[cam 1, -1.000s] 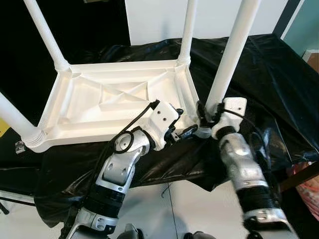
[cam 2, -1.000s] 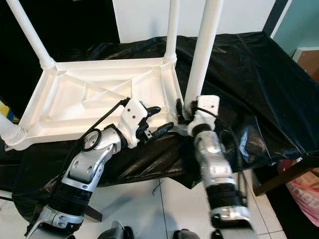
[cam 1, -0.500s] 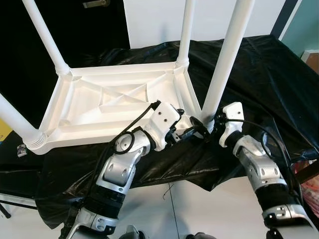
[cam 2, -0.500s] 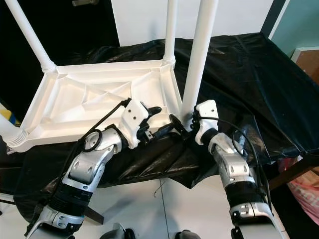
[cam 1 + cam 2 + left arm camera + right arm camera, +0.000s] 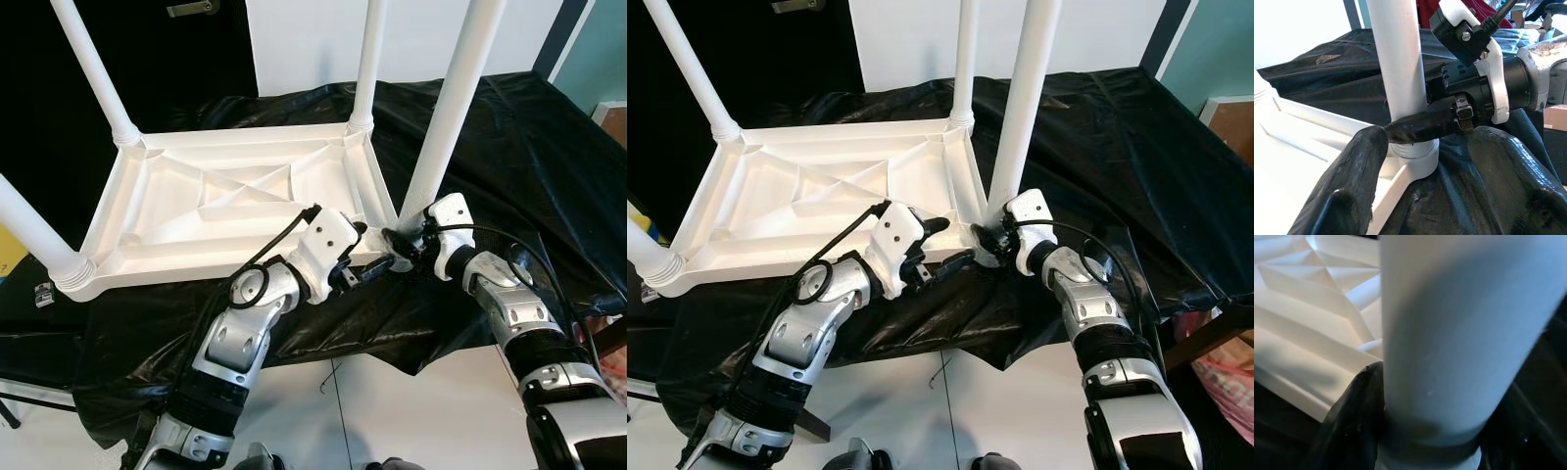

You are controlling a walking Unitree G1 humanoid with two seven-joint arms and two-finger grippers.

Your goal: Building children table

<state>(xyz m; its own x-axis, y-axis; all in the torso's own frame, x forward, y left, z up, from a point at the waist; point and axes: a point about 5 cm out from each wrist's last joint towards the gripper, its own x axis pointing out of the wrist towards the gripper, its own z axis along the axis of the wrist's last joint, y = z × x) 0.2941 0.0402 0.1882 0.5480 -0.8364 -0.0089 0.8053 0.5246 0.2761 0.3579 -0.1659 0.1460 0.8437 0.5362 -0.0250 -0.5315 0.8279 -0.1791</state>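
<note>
A white plastic children's table (image 5: 147,211) lies upside down on a black-draped surface, all its legs pointing up. My right gripper (image 5: 400,238) reaches in from the right and is shut on the near right leg (image 5: 446,117), just above its corner socket. In the right wrist view that leg (image 5: 1449,333) stands between the black fingers (image 5: 1354,416). My left gripper (image 5: 372,253) hovers open at the same corner, close to the table's front rim. The left wrist view shows its wide-spread fingers (image 5: 1354,166) facing the leg (image 5: 1398,63), with a right gripper finger (image 5: 1420,128) lying across the leg's base.
Black sheeting (image 5: 529,147) covers the work surface and hangs over its front edge. Three other legs stand at the far right (image 5: 367,59), far left (image 5: 93,69) and near left (image 5: 29,230) corners. White floor tiles (image 5: 392,411) lie below, with a pink object (image 5: 1229,377) at the lower right.
My right arm swung out to the right, and its gripper now clasps the leg base from the side. The left gripper edged slightly toward that corner.
</note>
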